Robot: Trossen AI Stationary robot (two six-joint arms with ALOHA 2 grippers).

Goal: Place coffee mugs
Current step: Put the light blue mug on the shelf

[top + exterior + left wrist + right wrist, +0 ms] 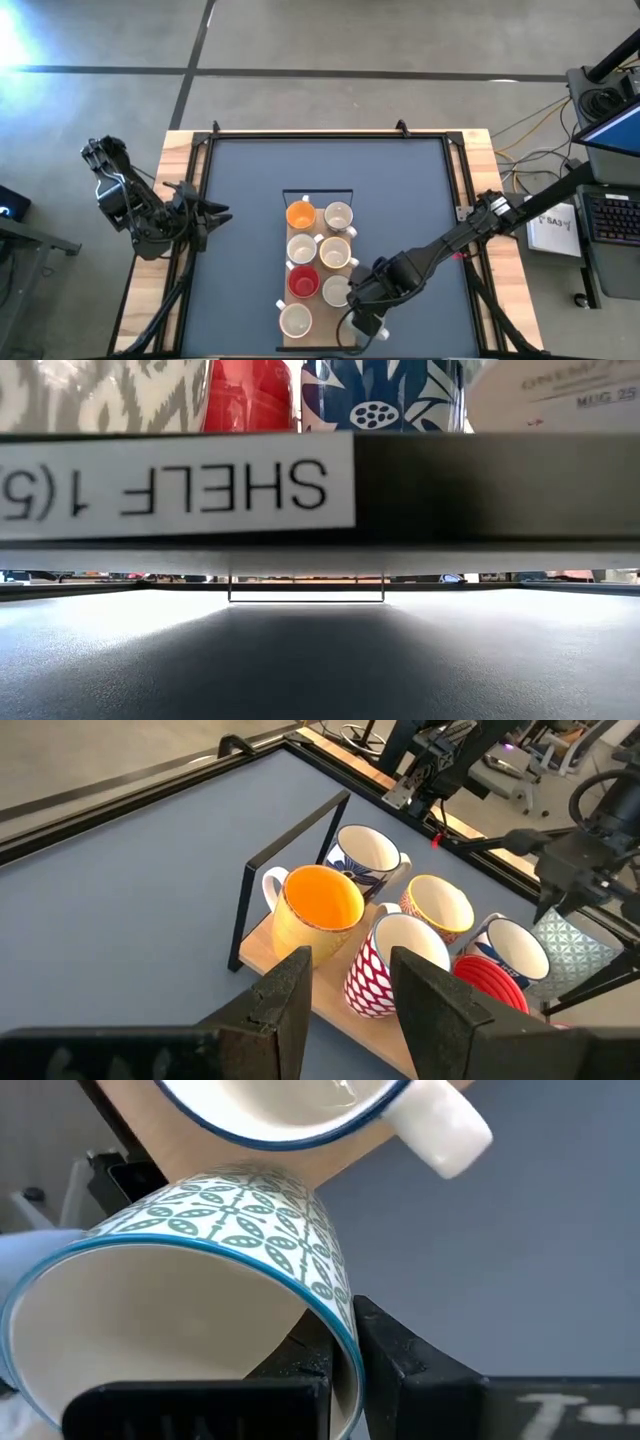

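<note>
In the high view the bench (250, 200) carries a wooden tray (316, 340) with a thin black wire frame at its upper end, lying in the lower centre of the frame. On the tray stand two columns of coffee mugs: an orange mug (301, 214) at the upper left, a cream mug (339, 216) beside it at the upper right, two more pale mugs in the next row, a red mug (303, 282) lower in the left column, and a white mug (295, 319) at the bottom. The right end effector (368, 322) sits at the tray's lower right edge, its fingers pressed together on the rim of a teal-patterned mug (250, 1230); the right wrist view shows one dark finger inside the rim and the other outside, with the mug tilted and a blue-rimmed mug (290, 1110) on the wood just beyond it. The left end effector (222, 212) waits at the left of the frame, well apart from the tray, its fingers (290, 995) spread with nothing between them. The low view shows only the dark bench surface, a board labelled SHELF and the bottoms of patterned mugs above it.
</note>
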